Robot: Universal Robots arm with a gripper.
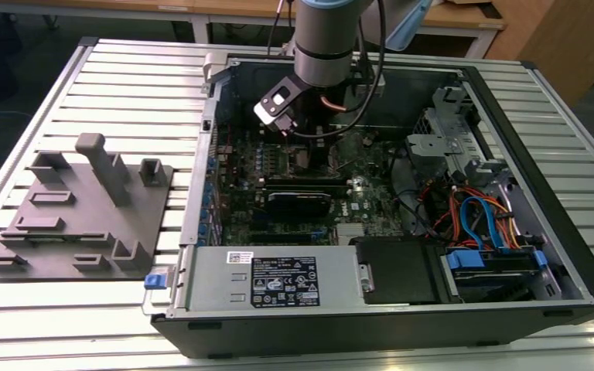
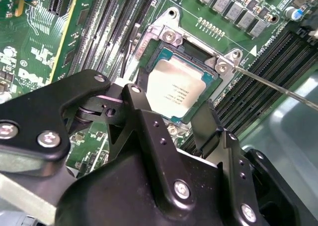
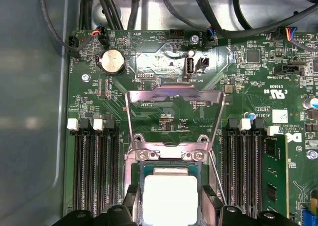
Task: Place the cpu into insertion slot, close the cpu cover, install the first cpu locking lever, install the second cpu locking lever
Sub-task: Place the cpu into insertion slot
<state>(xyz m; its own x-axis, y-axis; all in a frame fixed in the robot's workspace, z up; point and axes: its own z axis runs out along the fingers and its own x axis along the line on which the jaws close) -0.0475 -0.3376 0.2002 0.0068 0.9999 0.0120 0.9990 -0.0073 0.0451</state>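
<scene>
Gripper (image 2: 169, 101), second wrist view: jaws flank chip (image 2: 181, 89) lying in socket (image 2: 170, 35); pinching or clear of it, cannot tell. First wrist view: cover (image 3: 174, 91) stands raised beyond jaws. Exterior view: arm (image 1: 323, 39) reaches into computer case (image 1: 380, 334).

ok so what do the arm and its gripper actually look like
The arm is a grey-silver cylinder with a light blue cap above and a black band, black cables hanging alongside and a small white-and-black block mounted low. The gripper is matt black linked bars with silver screw heads.
</scene>
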